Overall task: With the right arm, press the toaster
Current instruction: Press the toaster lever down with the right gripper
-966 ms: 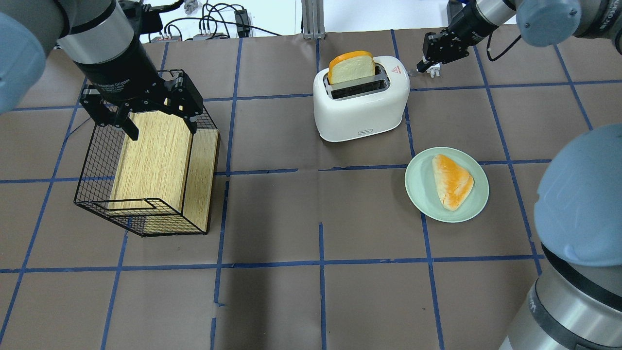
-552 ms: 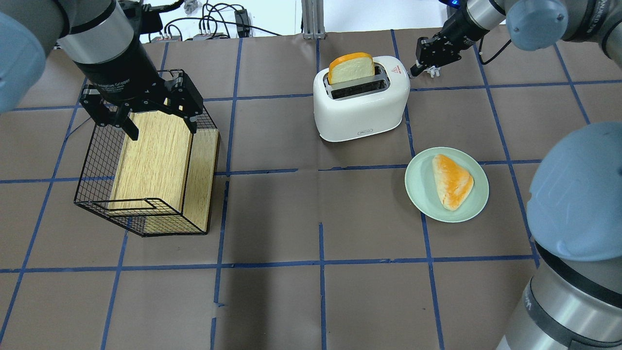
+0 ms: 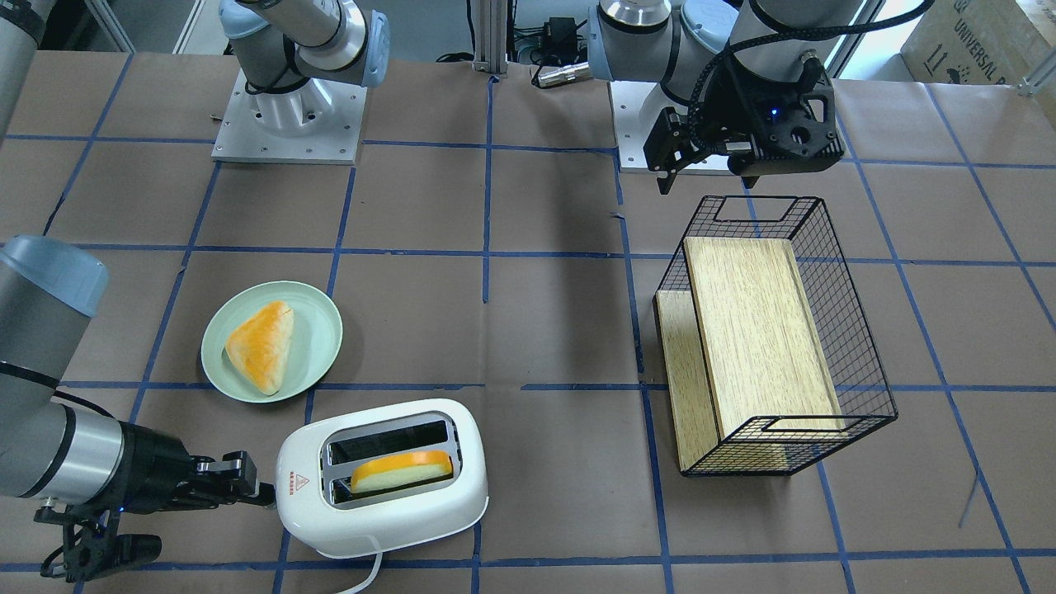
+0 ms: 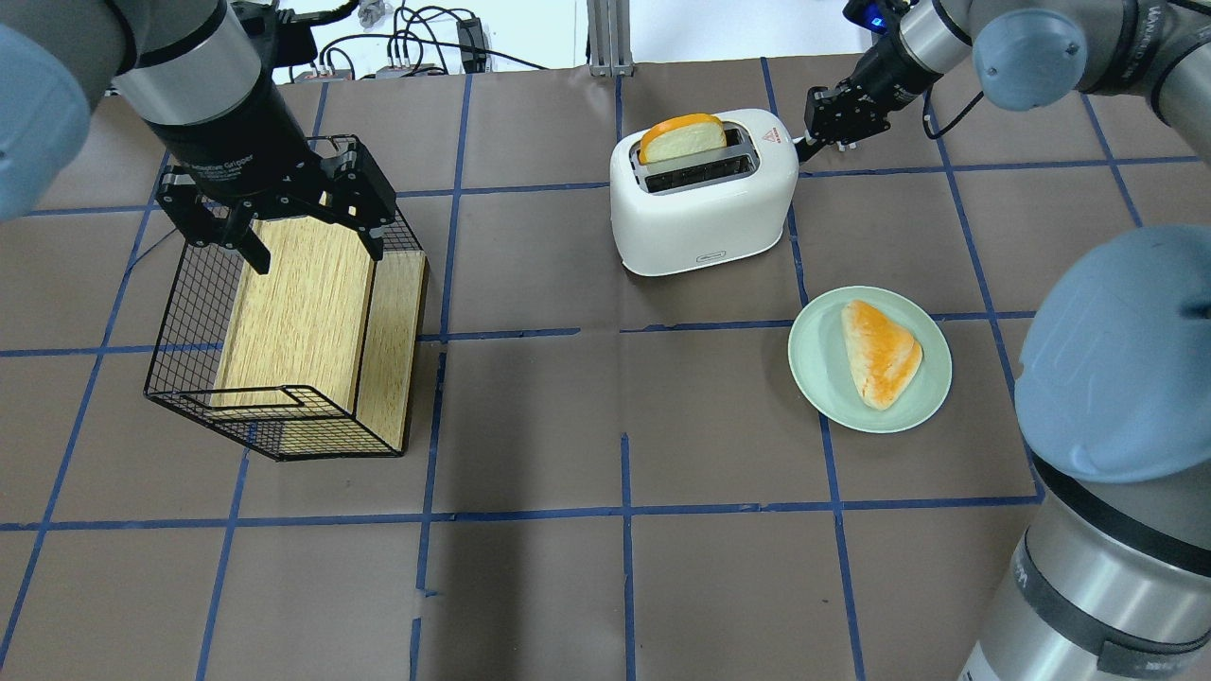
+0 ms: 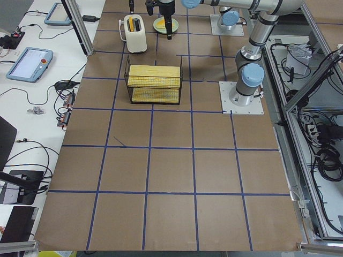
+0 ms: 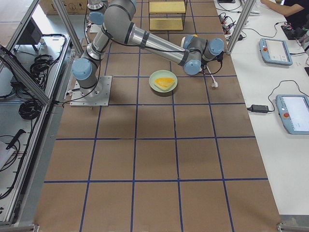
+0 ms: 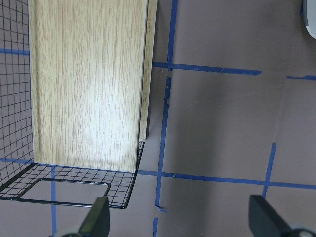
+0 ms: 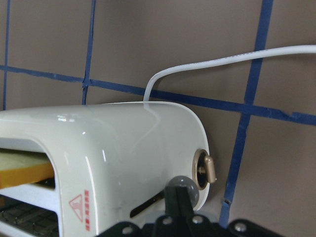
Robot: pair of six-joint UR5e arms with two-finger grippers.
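The white toaster (image 4: 700, 203) stands at the table's far middle, with a slice of bread (image 4: 681, 137) partway down in one slot. My right gripper (image 4: 804, 147) is shut, its tips against the toaster's end wall below the red triangle. In the right wrist view the shut fingertips (image 8: 180, 190) sit on the lever slot of the toaster (image 8: 123, 148), beside the small knob (image 8: 203, 170). From the front, the right gripper (image 3: 264, 495) touches the toaster (image 3: 396, 520). My left gripper (image 4: 317, 253) is open and empty above the wire basket (image 4: 284, 416).
A pale green plate (image 4: 814, 378) with a pastry (image 4: 880, 350) lies just in front of the toaster, on the right. The black basket holds wooden boards (image 4: 303, 303). The toaster's white cord (image 8: 197, 66) trails off behind it.
My right gripper has moved in to the toaster's end and pressed down there. The bread slice has sunk lower in its slot. The left arm has not moved.
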